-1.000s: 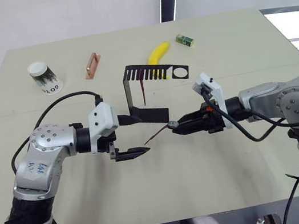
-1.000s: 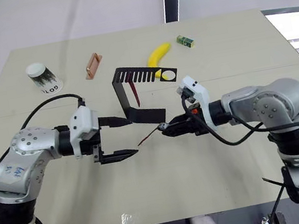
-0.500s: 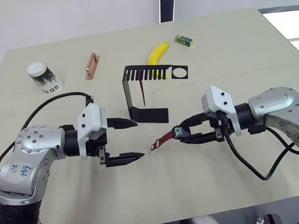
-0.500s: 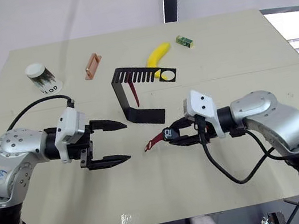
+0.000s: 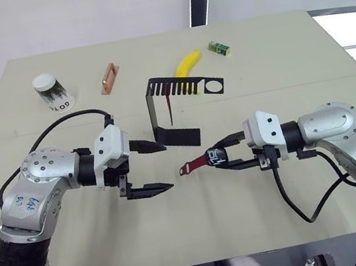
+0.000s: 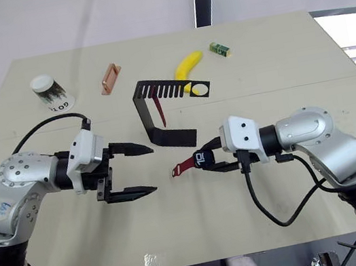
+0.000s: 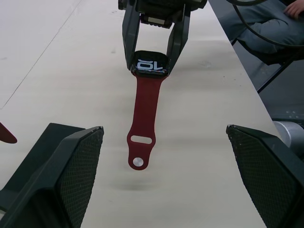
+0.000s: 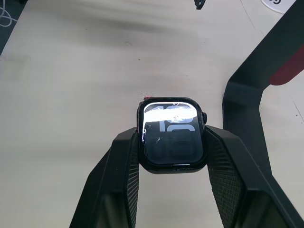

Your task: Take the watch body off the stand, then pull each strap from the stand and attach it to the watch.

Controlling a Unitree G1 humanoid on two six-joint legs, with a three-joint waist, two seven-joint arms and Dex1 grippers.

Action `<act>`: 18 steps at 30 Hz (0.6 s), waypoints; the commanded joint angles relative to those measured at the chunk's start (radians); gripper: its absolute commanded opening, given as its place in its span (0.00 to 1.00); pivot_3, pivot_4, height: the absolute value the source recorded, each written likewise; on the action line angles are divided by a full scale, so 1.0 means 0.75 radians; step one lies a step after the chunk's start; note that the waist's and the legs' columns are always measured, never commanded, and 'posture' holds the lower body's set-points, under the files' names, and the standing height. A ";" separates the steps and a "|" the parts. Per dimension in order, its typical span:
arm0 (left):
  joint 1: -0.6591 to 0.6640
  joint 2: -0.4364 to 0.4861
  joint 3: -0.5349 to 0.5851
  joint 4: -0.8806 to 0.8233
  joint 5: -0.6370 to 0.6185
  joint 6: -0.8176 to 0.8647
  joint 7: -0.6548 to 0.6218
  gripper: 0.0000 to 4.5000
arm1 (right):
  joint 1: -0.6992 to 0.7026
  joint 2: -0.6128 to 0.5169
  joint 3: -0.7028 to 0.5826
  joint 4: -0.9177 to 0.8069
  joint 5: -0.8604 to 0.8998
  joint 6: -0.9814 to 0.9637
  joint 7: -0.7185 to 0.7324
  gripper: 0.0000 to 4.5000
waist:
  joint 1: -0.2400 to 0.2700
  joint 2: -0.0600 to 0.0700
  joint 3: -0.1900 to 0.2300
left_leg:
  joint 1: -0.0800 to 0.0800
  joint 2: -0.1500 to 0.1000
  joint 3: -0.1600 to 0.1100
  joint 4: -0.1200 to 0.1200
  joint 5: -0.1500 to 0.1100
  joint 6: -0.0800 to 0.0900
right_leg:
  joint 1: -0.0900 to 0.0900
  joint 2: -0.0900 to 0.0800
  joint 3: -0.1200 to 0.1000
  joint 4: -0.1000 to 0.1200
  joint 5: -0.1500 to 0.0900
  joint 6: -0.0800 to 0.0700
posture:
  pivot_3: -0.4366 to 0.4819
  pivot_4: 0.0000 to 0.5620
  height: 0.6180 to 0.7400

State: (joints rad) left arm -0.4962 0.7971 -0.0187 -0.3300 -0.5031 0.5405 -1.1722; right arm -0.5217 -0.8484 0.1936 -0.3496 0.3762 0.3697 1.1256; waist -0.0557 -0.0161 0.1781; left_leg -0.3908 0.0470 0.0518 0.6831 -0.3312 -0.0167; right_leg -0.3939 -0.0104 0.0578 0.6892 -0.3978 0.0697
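On the pale counter (image 5: 278, 74), R gripper (image 5: 226, 154) clamps the watch (image 5: 215, 156) w/ one strap (image 5: 194, 165) on, L gripper (image 5: 151, 168) gapes empty; 2nd strap (image 5: 169, 107) on stand (image 5: 160, 112) may snag, tipping it.

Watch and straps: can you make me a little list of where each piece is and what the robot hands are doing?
watch body: pinched in the right gripper, above the table
attached strap: fixed to the watch, sticking out toward the left gripper
second strap: hanging on the stand
left gripper: open, holding nothing
also on table: banana, cup, copper bar, green box
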 commanded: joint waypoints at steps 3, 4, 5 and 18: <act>0.014 0.024 0.027 -0.002 -0.005 -0.036 -0.007 0.99 | -0.009 0.021 -0.028 -0.029 0.010 -0.009 0.014 0.34 | -0.001 0.000 0.000 | 0.000 0.000 0.000 0.000 0.000 0.000 | 0.000 0.000 0.000 0.000 0.000 0.000 | 0.48 0.27 1.00; 0.027 0.032 0.032 -0.006 -0.004 -0.040 -0.008 0.99 | -0.006 0.028 -0.025 -0.030 0.010 -0.007 0.012 0.34 | -0.001 0.000 0.000 | 0.000 0.000 0.000 0.000 0.000 0.000 | 0.000 0.000 0.000 0.000 0.000 0.000 | 0.48 0.27 1.00; 0.043 0.042 0.037 -0.012 -0.002 -0.042 -0.008 0.99 | -0.002 0.037 -0.022 -0.031 0.009 -0.005 0.009 0.34 | -0.002 0.000 0.000 | 0.000 0.000 0.000 0.000 0.000 0.000 | 0.000 0.000 0.000 0.000 0.000 0.000 | 0.48 0.27 1.00; 0.354 0.264 0.133 -0.083 0.054 -0.156 -0.062 0.99 | 0.102 0.213 0.212 0.016 -0.179 -0.036 -0.051 0.34 | -0.002 0.000 0.000 | 0.001 -0.001 -0.001 0.000 0.000 0.000 | 0.000 -0.001 0.000 0.001 0.000 0.000 | 0.48 0.27 1.00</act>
State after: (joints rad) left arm -0.2351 0.9836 0.0438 -0.3562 -0.4638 0.4440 -1.2069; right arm -0.4521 -0.6945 0.3350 -0.3378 0.2677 0.3656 1.0975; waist -0.0574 -0.0163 0.1780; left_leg -0.3900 0.0465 0.0507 0.6834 -0.3312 -0.0168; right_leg -0.3936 -0.0113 0.0576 0.6897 -0.3979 0.0696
